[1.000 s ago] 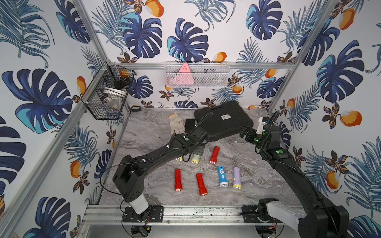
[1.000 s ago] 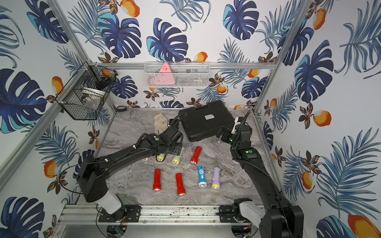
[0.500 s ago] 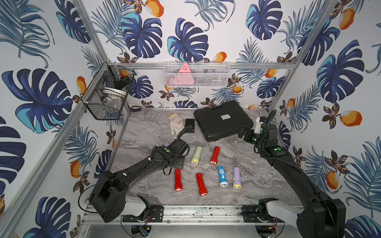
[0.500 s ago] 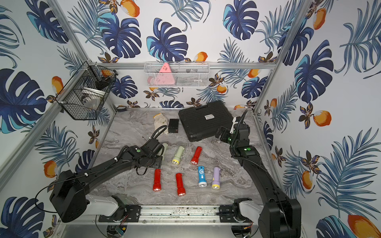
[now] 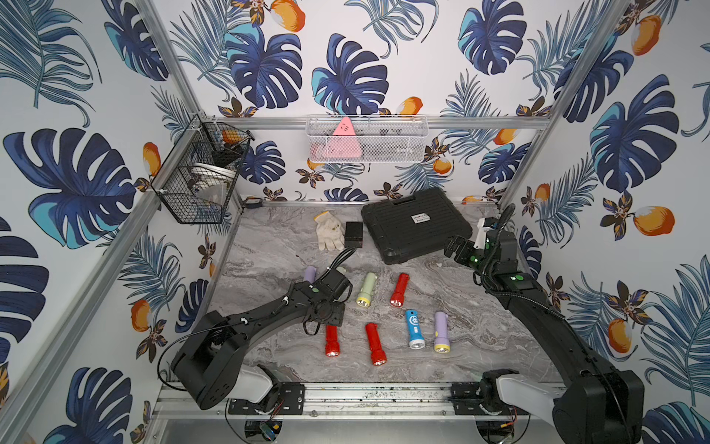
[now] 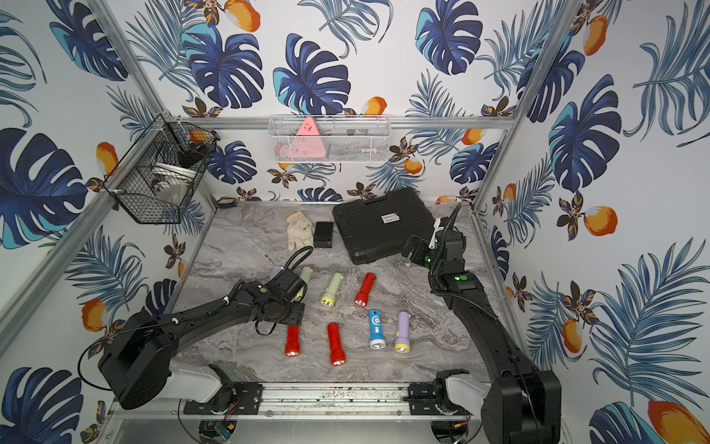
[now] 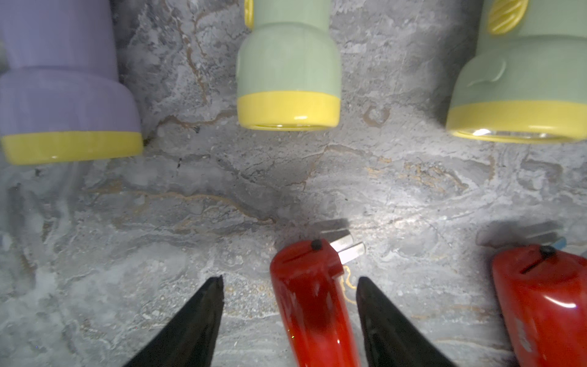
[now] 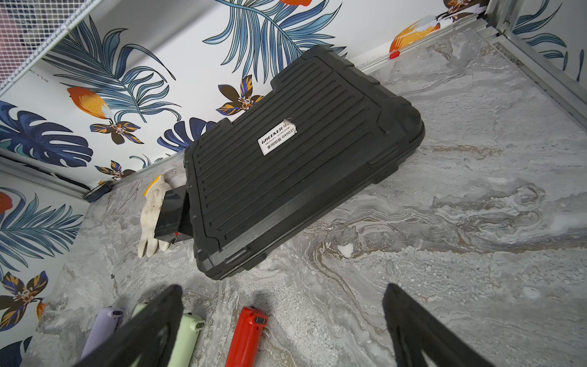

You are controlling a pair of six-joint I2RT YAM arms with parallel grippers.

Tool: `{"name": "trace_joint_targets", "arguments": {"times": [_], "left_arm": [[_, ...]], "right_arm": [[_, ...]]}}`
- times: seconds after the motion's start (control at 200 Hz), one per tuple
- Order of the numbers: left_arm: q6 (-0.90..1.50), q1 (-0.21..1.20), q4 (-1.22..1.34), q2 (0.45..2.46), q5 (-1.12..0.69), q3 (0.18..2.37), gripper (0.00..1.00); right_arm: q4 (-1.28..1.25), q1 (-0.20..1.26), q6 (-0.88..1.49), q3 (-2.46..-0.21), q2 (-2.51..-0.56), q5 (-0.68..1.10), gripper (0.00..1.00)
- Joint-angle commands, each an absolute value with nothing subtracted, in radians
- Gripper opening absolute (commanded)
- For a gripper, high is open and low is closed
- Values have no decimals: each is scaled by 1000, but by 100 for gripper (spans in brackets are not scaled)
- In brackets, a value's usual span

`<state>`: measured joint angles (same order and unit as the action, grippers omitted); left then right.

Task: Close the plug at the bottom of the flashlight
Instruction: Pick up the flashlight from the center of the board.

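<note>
- The left jaws stand apart in the left wrist view, one on each side of a red flashlight [image 7: 313, 302] at the lower centre of the frame. A strip of tabletop [image 7: 254, 197] shows between each jaw and the body, so they are not clamped on it.
- The plug [image 7: 344, 246], two metal prongs, sticks out from the tail end of that flashlight just above the jaw tips, not folded in.
- In both top views the left arm [image 5: 269, 311] reaches in from the lower left, its wrist over the tail of this flashlight; the head and part of the barrel show below the wrist.
- A second red flashlight [image 5: 374, 344], a blue flashlight [image 5: 414, 328] and a purple flashlight [image 5: 441, 332] lie to the right of it, heads toward the lower edge.
- The right jaws are wide apart and hold nothing; the right arm [image 5: 511, 284] holds them at the right of the frame, beside the lower right corner of the black case [image 5: 415, 226].
- A glove [image 5: 328, 232] and a small black box [image 5: 353, 234] lie just left of the case, upper centre.
</note>
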<state>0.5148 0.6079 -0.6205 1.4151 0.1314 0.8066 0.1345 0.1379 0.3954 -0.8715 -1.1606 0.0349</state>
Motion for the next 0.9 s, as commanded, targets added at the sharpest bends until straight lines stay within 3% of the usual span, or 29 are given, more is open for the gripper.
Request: {"name": "trace_joint_targets", "arguments": {"times": [0.0,0.42,0.896], "left_arm": [[545,610,-606,1420,112,791,71],[558,641,-596,1434,91,761,71],[566,647,-565,1502,90,770,59]], "right_arm": [[132,138,385,-872,-1160,18,100],[135,138,387,-873,-1163,20,100],[140,138,385,-873,-1160,14,100]]}}
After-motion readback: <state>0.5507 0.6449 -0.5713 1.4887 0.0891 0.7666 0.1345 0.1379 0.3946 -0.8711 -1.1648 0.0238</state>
